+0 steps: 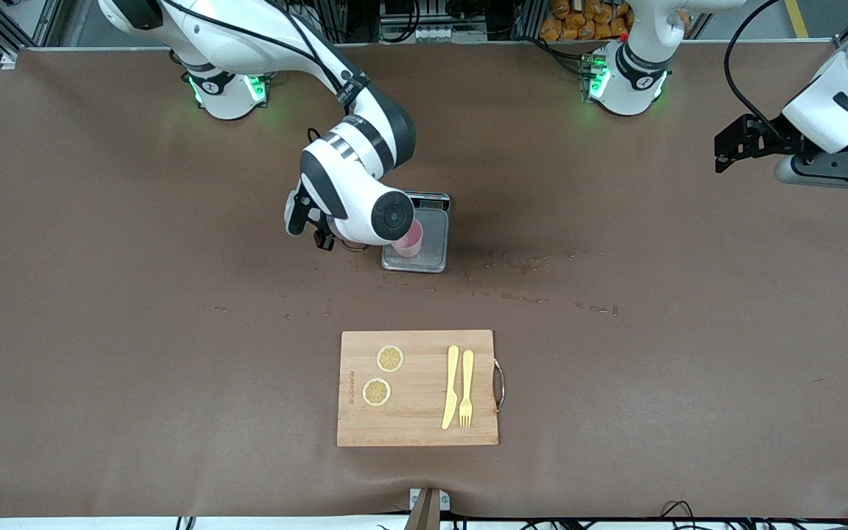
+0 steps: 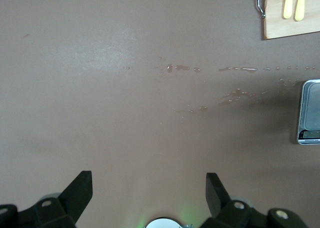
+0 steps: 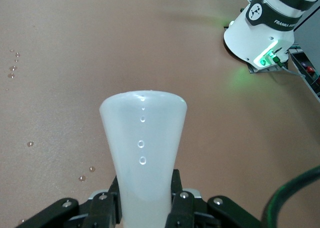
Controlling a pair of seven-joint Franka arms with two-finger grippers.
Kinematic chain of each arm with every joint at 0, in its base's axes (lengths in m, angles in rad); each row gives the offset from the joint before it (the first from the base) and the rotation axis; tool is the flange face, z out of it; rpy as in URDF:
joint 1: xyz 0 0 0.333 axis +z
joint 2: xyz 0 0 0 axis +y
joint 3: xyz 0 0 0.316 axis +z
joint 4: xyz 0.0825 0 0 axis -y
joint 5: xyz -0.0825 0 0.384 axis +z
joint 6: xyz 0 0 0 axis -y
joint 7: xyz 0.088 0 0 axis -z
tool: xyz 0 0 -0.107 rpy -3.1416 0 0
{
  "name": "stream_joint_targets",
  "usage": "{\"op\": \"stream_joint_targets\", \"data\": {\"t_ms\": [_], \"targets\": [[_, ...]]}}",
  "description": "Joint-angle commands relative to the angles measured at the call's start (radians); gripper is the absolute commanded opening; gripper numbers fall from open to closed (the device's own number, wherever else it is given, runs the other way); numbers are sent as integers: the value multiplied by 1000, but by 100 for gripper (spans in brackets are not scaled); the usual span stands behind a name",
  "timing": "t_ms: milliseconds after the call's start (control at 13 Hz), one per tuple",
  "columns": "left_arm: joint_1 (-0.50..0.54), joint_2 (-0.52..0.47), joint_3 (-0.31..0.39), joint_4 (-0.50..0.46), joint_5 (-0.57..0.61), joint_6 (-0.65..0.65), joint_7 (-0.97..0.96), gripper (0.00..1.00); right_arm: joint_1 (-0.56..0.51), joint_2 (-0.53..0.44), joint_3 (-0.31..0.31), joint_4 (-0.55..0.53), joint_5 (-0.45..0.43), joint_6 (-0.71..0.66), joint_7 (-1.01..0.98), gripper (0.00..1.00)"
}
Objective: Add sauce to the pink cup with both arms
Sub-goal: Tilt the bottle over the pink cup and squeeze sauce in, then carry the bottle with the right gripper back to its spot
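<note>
The pink cup (image 1: 410,240) stands on the grey scale (image 1: 436,237) in the middle of the table, partly covered by the right arm's wrist (image 1: 365,210). That wrist hides my right gripper in the front view. In the right wrist view my right gripper (image 3: 145,188) is shut on the whitish sauce bottle (image 3: 143,138). Only the bottle's wide end shows, and its orange nozzle is hidden. My left gripper (image 1: 720,153) waits open and empty, high over the left arm's end of the table. Its fingers (image 2: 80,188) stand wide apart over bare table.
A wooden cutting board (image 1: 417,419) lies nearer the front camera than the scale. It carries two lemon slices (image 1: 390,358), a yellow knife (image 1: 451,386) and a yellow fork (image 1: 466,386). Liquid drops (image 1: 520,263) dot the table beside the scale, toward the left arm's end.
</note>
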Motion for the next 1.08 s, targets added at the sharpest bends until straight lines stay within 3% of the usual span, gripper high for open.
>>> {"op": "stream_joint_targets", "data": {"t_ms": [0, 231, 769, 1000], "targets": [[7, 3, -7, 16, 0, -19, -2, 100, 3, 5, -6, 39, -22, -34, -1, 25], [8, 6, -6, 16, 0, -18, -2, 100, -45, -48, -4, 36, 6, -32, -94, 26], [7, 11, -6, 16, 0, -10, -1, 100, -268, -210, -1, 5, 176, -17, -366, 29], [7, 14, -7, 16, -4, -10, -1, 100, -390, -274, -3, -58, 283, 17, -520, 31]]}}
